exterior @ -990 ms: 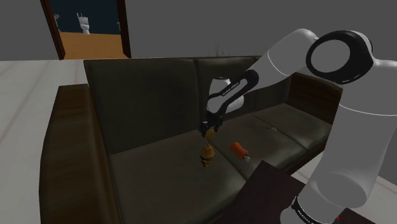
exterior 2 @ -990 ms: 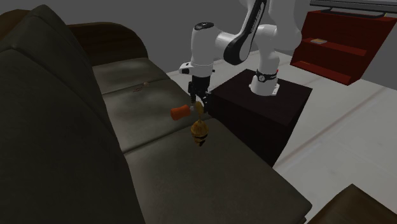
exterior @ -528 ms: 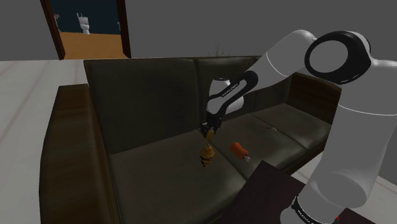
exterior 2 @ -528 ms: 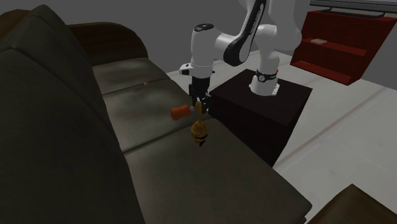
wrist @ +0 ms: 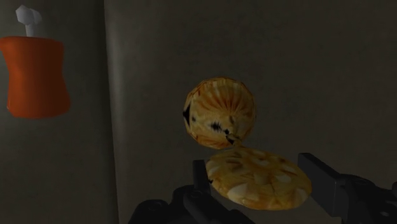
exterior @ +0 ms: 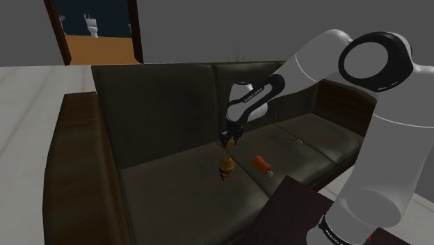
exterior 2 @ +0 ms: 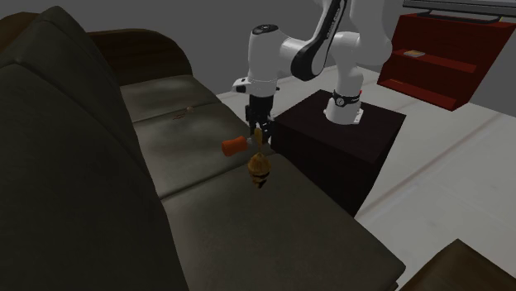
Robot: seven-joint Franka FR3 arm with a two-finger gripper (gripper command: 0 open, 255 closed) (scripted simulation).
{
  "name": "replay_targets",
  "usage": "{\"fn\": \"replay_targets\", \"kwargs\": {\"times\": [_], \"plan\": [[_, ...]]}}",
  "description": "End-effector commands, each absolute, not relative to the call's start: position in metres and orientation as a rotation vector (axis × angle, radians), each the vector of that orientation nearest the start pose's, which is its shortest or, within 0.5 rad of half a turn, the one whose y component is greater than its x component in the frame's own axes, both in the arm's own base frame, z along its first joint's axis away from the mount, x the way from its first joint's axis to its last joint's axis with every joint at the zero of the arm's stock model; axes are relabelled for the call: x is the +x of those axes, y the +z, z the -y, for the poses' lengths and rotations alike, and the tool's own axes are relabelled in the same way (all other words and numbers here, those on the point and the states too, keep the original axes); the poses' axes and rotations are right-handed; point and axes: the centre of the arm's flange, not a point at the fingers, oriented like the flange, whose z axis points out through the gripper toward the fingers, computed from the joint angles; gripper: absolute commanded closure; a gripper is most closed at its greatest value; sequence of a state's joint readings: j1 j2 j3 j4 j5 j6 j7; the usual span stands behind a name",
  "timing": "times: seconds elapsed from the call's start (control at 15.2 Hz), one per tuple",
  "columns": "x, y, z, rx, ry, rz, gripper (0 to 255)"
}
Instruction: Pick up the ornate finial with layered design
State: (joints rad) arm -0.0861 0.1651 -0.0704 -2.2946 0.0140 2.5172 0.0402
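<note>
The white arm [exterior: 292, 73] has risen a little since a second ago, and the layered finial of mottled gold [exterior: 225, 167] has risen with it. Your black fingers [wrist: 326, 186] are clenched on its top disc. It hangs low over the dark sofa's seat cushion [exterior: 167, 177], near a stubby orange object [exterior: 261, 163]. Behind the sofa are a grey wall and an open doorway [exterior: 97, 31] onto an orange floor.

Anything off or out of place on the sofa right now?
Nothing spilled or damaged. Mildly odd: an orange object with a white stub lies loose on the dark sofa seat, close to the golden layered finial. The gripper clasps the finial by its flat disc end, fingers on either side.
</note>
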Motion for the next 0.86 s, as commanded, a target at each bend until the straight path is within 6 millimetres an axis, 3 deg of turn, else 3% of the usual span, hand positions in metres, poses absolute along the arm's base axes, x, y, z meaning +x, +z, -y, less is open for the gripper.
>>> {"fn": "replay_targets", "kwargs": {"times": [0.0,0.66,0.79], "plan": [[0.528,0.295,0.083,-3.130,-0.092,-0.324,255],[0.528,0.347,0.083,-3.130,-0.092,-0.324,255],[0.528,0.348,0.083,-3.130,-0.092,-0.324,255]]}}
